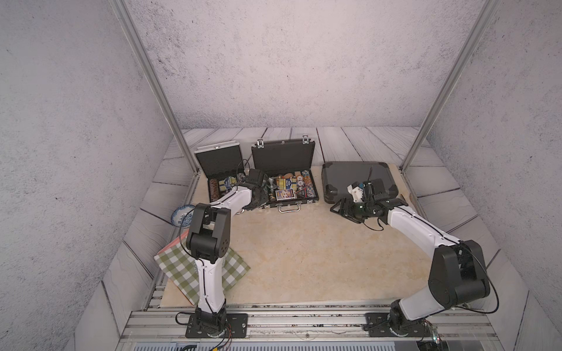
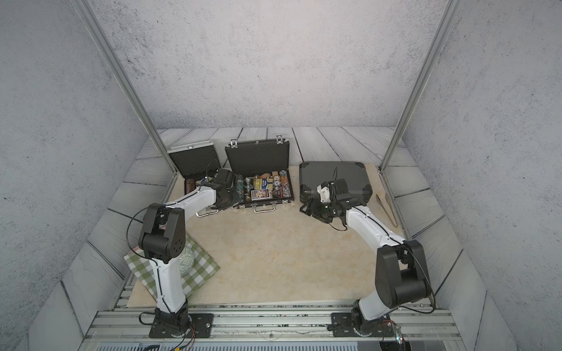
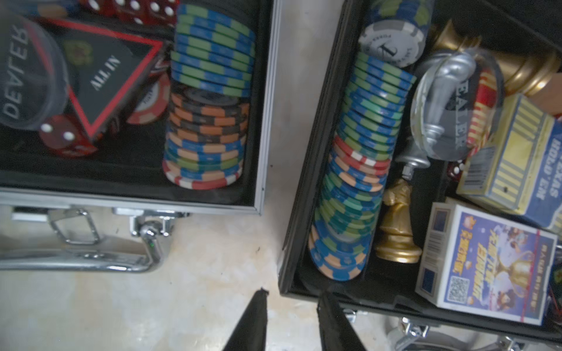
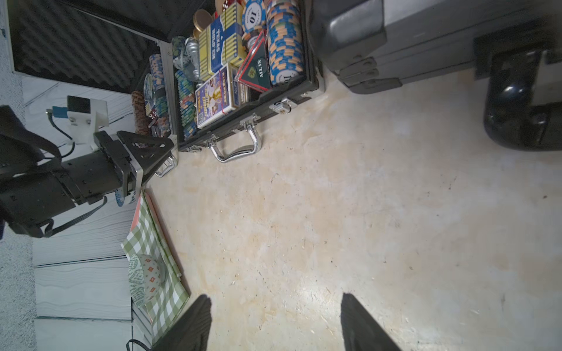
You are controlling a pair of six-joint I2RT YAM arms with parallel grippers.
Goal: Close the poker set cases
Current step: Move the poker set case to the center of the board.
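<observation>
Two cases stand open at the back of the desk (image 1: 304,252): the silver case (image 1: 219,161) and the black case (image 1: 282,158), lids raised and chips (image 3: 209,91) exposed. The grey case (image 1: 355,176) beside them is already shut. The left pincer (image 3: 294,304) is hung low over the bare strip between the open cases' front corners, jaws narrowly parted and nothing held, probably so that a lid can be reached. The right pincer (image 4: 275,304) is held partly open and empty over the desk before the grey case, clear of the lids.
</observation>
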